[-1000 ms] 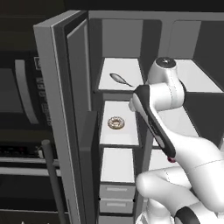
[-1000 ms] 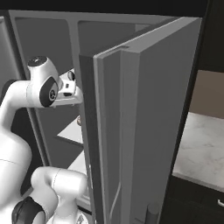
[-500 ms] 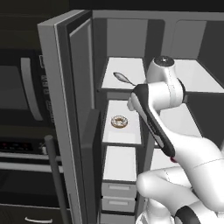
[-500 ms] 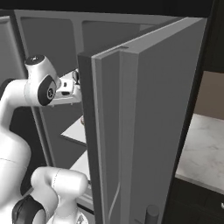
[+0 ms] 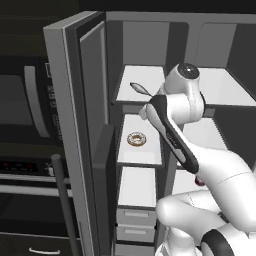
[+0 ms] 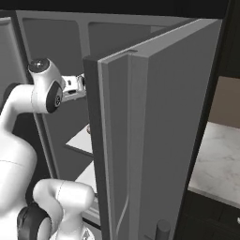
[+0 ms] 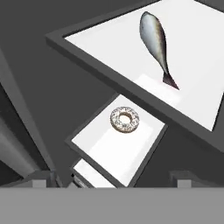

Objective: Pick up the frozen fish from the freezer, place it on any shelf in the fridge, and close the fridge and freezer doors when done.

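The frozen fish (image 7: 155, 39), slender and silver-grey, lies on the top white shelf (image 7: 197, 65) of the freezer; it also lies on that shelf (image 5: 150, 75) as the fish (image 5: 140, 89) in the left base view. My gripper (image 7: 114, 178) is open, its fingertips (image 7: 43, 178) wide apart with nothing between them. It hovers off the shelf's front edge, apart from the fish. The freezer door (image 5: 75, 140) and the fridge door (image 6: 159, 140) both stand open. The fridge shelves (image 5: 225, 87) lie to the right of the freezer column.
A brown ring doughnut (image 5: 136, 139) sits on the freezer shelf below the fish. Grey drawers (image 5: 132, 220) are lower down. A small red thing (image 5: 200, 182) shows on a fridge shelf behind my arm. Dark appliances (image 5: 25, 100) stand left of the freezer door.
The whole picture has drifted a little to the right, so the camera moved. My hand stays by the top freezer shelf and the gripper stays open.
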Controlling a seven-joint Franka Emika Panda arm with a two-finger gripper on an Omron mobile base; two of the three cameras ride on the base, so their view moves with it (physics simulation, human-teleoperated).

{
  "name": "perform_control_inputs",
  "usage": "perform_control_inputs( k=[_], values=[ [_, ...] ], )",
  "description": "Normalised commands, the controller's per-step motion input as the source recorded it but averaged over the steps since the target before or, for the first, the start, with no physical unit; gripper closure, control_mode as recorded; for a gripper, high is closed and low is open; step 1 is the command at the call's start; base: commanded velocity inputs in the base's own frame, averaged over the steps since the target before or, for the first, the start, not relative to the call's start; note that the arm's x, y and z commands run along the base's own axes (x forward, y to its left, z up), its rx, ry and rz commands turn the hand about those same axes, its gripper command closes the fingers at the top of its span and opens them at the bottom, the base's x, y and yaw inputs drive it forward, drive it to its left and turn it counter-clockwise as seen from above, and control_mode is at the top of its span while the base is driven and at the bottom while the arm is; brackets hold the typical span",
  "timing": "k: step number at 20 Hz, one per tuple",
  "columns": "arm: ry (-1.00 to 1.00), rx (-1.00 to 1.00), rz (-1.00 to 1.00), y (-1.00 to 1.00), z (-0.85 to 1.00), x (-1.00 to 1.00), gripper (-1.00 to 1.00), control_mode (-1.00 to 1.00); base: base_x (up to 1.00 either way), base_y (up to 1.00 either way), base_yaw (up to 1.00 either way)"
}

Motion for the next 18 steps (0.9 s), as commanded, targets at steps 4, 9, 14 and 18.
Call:
perform_control_inputs(
  k=[4,9,14,18],
  values=[
    [-0.09,-0.07,-0.05,0.78,0.22,0.66,-1.00,-1.00,0.00,0.00,0.00],
    [0.00,0.00,-0.13,0.07,0.49,0.66,-1.00,-1.00,0.00,0.00,0.00],
    [0.00,0.00,-0.07,0.01,0.07,0.82,-1.00,-1.00,0.00,0.00,0.00],
    [0.00,0.00,-0.04,-0.12,-0.18,0.57,-1.00,-1.00,0.00,0.00,0.00]
  ],
)
